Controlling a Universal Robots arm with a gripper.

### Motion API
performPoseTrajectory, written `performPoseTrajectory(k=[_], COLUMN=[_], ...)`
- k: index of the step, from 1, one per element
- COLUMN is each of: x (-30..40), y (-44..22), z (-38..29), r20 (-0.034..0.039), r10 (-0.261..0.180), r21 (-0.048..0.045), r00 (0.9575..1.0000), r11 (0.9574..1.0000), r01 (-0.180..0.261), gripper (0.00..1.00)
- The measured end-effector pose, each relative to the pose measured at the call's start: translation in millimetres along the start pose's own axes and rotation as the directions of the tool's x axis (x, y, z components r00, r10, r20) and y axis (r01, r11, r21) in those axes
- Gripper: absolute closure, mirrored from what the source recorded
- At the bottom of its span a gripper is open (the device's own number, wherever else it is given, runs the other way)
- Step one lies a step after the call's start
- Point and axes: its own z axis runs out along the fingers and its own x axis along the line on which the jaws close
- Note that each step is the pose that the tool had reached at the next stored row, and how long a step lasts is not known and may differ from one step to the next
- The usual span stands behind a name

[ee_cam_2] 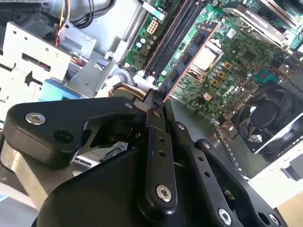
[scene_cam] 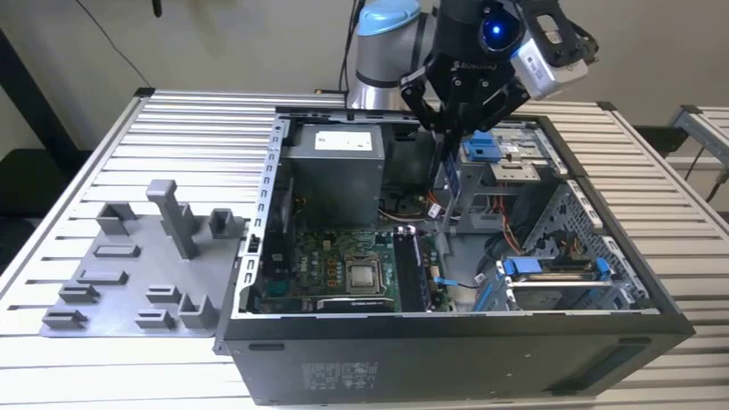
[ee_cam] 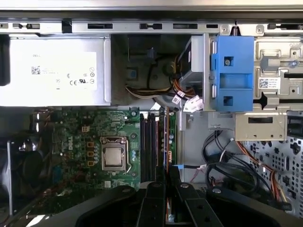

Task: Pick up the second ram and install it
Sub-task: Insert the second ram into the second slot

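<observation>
Clamping the second ram [ee_cam_2: 186, 57] in the end effector [ee_cam_2: 157, 97], over memory slots [ee_cam_2: 173, 33], processor [ee_cam_2: 209, 57] alongside; gripped end hidden inside the clamp.

Printed matter. Power supply [ee_cam: 57, 71]: a white label [ee_cam: 61, 71] with fine print, a square code and a row of small symbols. Drive cage [ee_cam: 265, 111]: a small white coded sticker [ee_cam: 270, 83]. Case front [scene_cam: 456, 363], exterior view: a pale printed panel [scene_cam: 341, 376]. None of the fine print can be read.
</observation>
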Motion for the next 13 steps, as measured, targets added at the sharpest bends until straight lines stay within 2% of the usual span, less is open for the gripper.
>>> performPoseTrajectory(k=[4,13], x=[-1.5,-7.0], y=[0.0,0.0], z=[3.4,14.3], r20=[-0.0025,-0.0151], r10=[0.000,0.000], r21=[0.0099,0.0118], r00=[1.0000,0.9999], r11=[1.0000,0.9999], r01=[0.000,0.000], gripper=[0.86,0.86])
